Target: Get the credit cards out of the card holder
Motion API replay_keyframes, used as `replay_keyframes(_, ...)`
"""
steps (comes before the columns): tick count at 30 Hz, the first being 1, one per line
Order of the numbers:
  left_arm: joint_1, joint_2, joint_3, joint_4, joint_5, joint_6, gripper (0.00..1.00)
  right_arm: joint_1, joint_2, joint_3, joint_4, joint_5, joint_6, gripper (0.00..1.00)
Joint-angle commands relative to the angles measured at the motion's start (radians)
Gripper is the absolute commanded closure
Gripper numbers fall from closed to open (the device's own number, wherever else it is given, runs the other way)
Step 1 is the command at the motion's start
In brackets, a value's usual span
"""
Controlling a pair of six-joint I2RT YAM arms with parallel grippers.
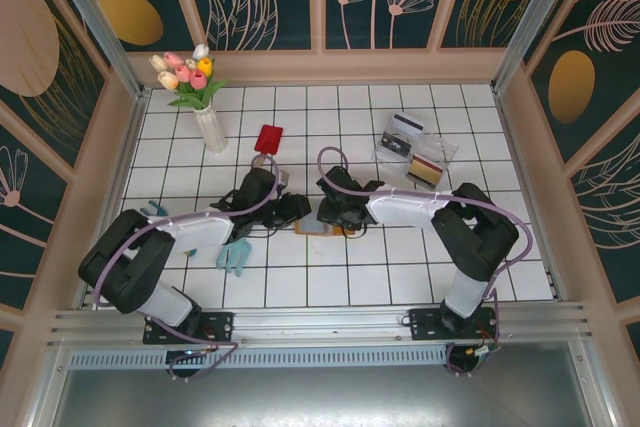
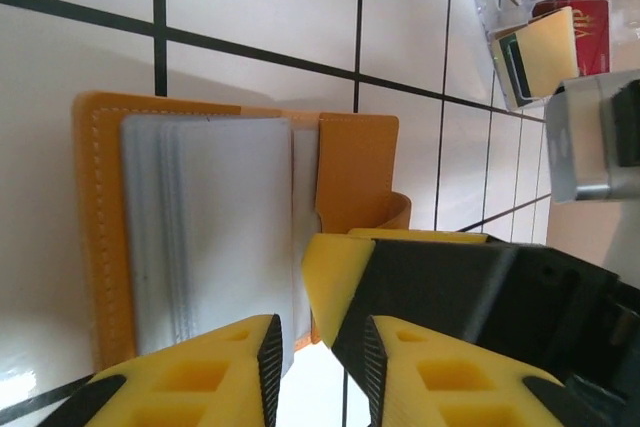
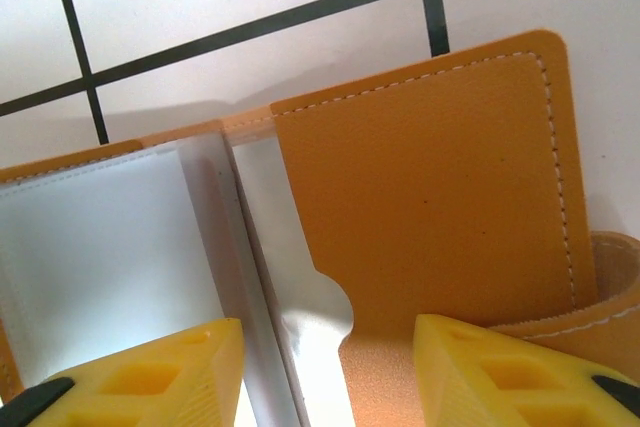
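One card holder (image 2: 355, 172), perhaps three cards (image 2: 220, 227)

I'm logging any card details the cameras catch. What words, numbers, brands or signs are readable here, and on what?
No text but "VIP" can be read anywhere.
Card holder: plain orange leather with stitching, no lettering.
Cards in the clear tray: "VIP" on the red one; dark markings on the others, too small to read.
Red flat item: no legible print.

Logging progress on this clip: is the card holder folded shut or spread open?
Spread open. The card holder lies flat, its greyish inner sleeves and orange pocket exposed in both wrist views.
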Motion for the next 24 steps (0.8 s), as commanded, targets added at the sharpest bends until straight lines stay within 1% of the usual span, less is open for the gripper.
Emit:
replay_keyframes(1,-0.009,0.033,0.029,-0.026,-0.027,0.006,0.71,-0.001,-0.044,-0.024,-0.015,-0.019,-0.004,0.53)
replay_keyframes(3,-0.008,0.036,0.034,-0.089,-0.115,0.017,0.72,-0.006,-0.062,-0.035,-0.001,-0.018,-0.006,0.53)
replay_keyframes(5,-0.008,0.038,0.031,-0.1,-0.141,0.022,0.72,-0.014,-0.077,-0.045,0.006,-0.041,-0.006,0.54)
replay_keyframes(10,-0.008,0.056,0.035,-0.087,-0.132,0.019,0.71,-0.039,-0.096,-0.073,0.031,-0.08,-0.014,0.55)
replay_keyframes(15,-0.008,0.109,0.05,-0.063,-0.079,0.014,0.71,-0.046,-0.083,-0.074,0.041,-0.107,-0.025,0.55)
replay_keyframes(20,-0.008,0.129,0.061,-0.074,-0.084,0.006,0.71,-0.056,-0.075,-0.082,0.059,-0.137,-0.025,0.55)
replay_keyframes(24,-0.009,0.138,0.061,-0.06,-0.064,0.007,0.72,-0.061,-0.059,-0.086,0.071,-0.157,-0.029,0.55)
